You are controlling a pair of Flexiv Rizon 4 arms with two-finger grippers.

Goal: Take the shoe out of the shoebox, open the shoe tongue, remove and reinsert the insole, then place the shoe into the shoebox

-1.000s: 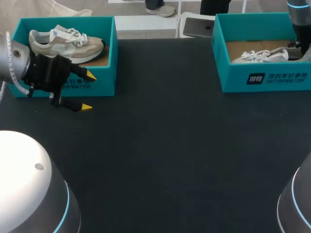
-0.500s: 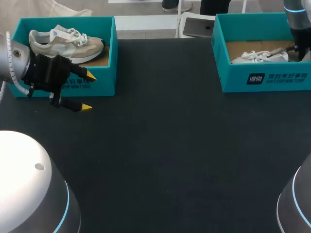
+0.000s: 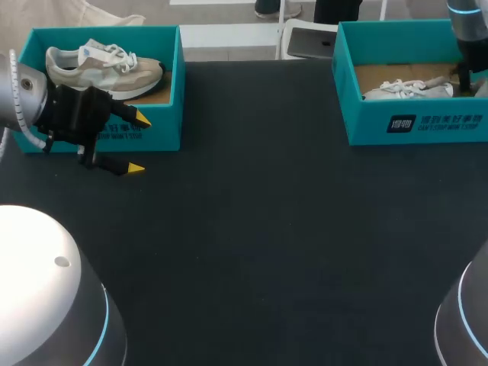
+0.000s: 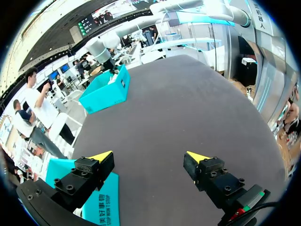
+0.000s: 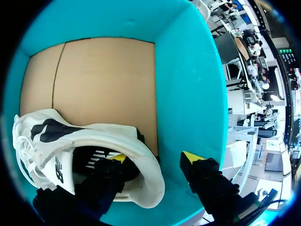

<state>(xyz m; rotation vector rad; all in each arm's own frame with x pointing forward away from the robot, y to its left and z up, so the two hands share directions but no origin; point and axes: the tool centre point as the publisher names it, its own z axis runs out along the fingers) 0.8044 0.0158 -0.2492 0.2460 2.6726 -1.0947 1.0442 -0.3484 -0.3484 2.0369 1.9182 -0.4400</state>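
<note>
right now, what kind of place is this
Probably a robot test bench: black table, left shoebox with a beige sneaker, right shoebox with a white sneaker, plus left gripper and right gripper.

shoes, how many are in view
2 on the table. A beige shoe lies in the left shoebox, beside the left gripper. A white shoe lies in the right shoebox, its heel between the open fingers of the right gripper. No others show on the table.

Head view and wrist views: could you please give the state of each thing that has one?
left shoebox, open.
beige shoe, inside left shoebox.
right shoebox, open.
white shoe, inside right shoebox.
left gripper, open, empty.
right gripper, open, one finger inside white shoe, the other outside its heel.
</note>
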